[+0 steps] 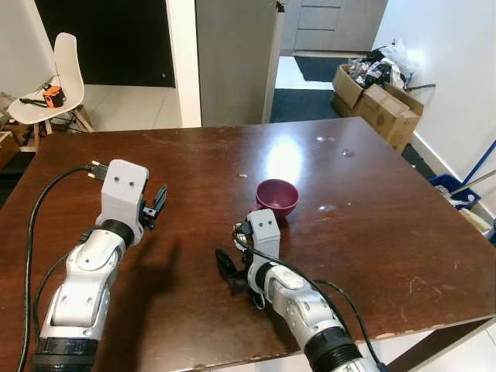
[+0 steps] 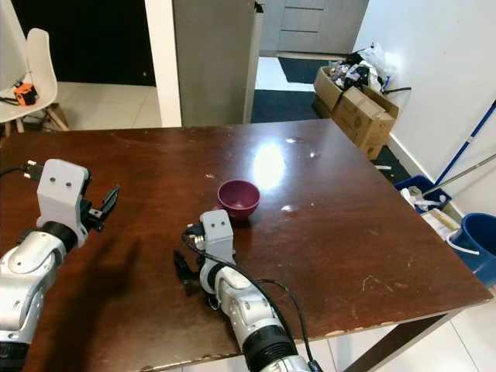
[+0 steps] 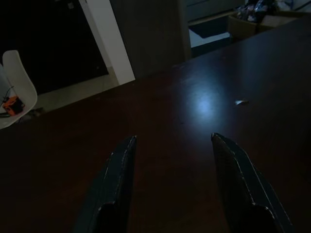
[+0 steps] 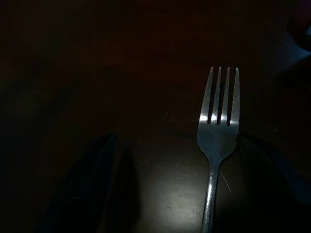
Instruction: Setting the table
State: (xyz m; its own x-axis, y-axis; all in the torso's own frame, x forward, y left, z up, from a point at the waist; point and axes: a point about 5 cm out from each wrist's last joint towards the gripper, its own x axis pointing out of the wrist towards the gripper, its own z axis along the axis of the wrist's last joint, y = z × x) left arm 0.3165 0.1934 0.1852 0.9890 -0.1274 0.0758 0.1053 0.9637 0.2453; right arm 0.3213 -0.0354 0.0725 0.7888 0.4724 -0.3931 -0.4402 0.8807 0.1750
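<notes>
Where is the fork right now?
The fork lies on the dark table between the right pincer's open fingers, near the purple bowl.

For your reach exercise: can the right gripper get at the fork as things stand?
Probably yes. In the right wrist view the fork lies flat on the table between the right gripper's open jaws, nothing blocking it.

table [image 1: 372, 232] — glossy dark wood | fork [image 4: 218, 126] — shiny metal | bowl [image 1: 277, 195] — smooth
</notes>
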